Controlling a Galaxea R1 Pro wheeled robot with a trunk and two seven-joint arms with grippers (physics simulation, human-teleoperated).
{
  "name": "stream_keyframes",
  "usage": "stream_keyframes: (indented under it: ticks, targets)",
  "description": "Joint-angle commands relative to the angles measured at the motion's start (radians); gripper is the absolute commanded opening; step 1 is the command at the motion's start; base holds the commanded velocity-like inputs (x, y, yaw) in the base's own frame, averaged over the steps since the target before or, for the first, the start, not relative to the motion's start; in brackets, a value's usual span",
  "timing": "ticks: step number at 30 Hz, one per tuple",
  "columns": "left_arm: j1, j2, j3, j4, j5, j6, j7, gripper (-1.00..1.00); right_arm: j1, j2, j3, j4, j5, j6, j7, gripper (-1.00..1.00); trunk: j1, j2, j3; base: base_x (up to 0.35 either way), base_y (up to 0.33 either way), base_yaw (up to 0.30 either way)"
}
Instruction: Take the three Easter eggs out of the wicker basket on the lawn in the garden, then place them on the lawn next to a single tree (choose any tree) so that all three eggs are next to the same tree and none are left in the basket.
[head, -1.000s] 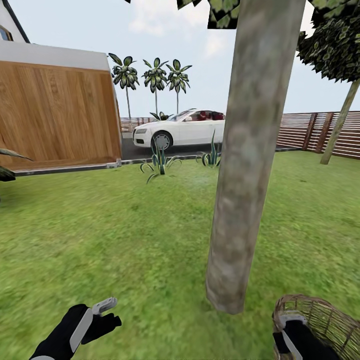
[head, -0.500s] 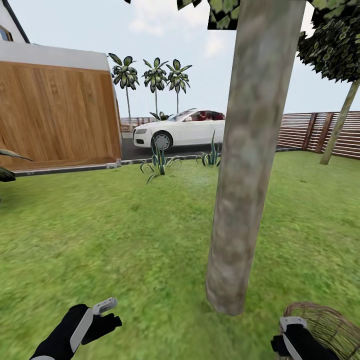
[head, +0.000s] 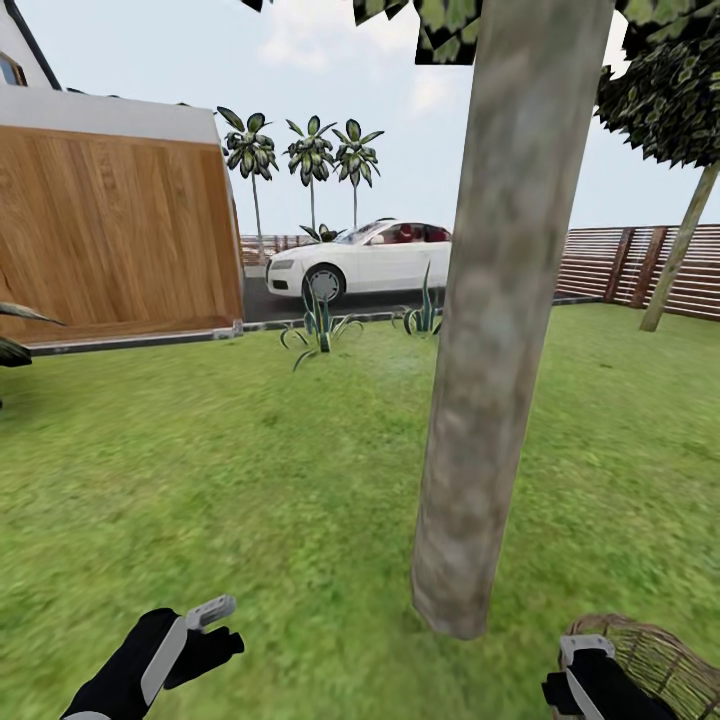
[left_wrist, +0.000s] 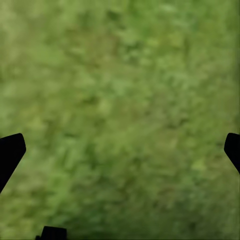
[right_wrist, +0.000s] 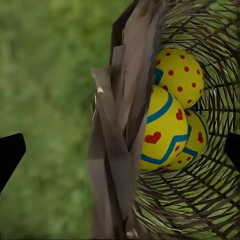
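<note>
Right wrist view: the right tool (right_wrist: 120, 150) has its two dark tips spread wide, one on each side of the basket (right_wrist: 120, 150) wall, so the rim stands between them and is not clamped. Inside the basket, just past that wall, lie the eggs: a red-dotted egg (right_wrist: 180, 75), an egg with a blue band and red hearts (right_wrist: 162, 130) touching it, and a third egg (right_wrist: 192, 145) partly hidden beneath. All three are in the basket, so I judge the task is at its first step, with the basket carried or set beside the chosen tree.

In the head view the basket's rim (head: 650, 650) shows just beyond the right tool (head: 575, 665), near the foot of the thick tree (head: 490, 400), on the lawn (head: 250, 480). The left tool (head: 205, 625) hangs over bare grass, well apart from the basket, its tips spread with nothing between them.

The next move probably calls for shifting the right tool off the rim, inward over the nearest egg, then closing on it.
</note>
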Motion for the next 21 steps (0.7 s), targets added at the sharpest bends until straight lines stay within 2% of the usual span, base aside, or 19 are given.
stream_keyframes:
  ticks: [1, 21]
  targets:
    - [0.000, 0.000, 0.001, -0.001, 0.009, 0.005, 0.005, 1.00, 0.000, 0.000, 0.000, -0.002, 0.001, 0.006, -0.002, 1.00, -0.004, 0.007, 0.002, 0.000, 0.000, 0.000]
    - [0.000, 0.000, 0.001, -0.001, 0.009, 0.003, 0.006, 1.00, 0.000, 0.000, -0.001, -0.002, 0.000, 0.009, -0.004, 1.00, -0.081, 0.147, 0.065, 0.000, 0.000, 0.000]
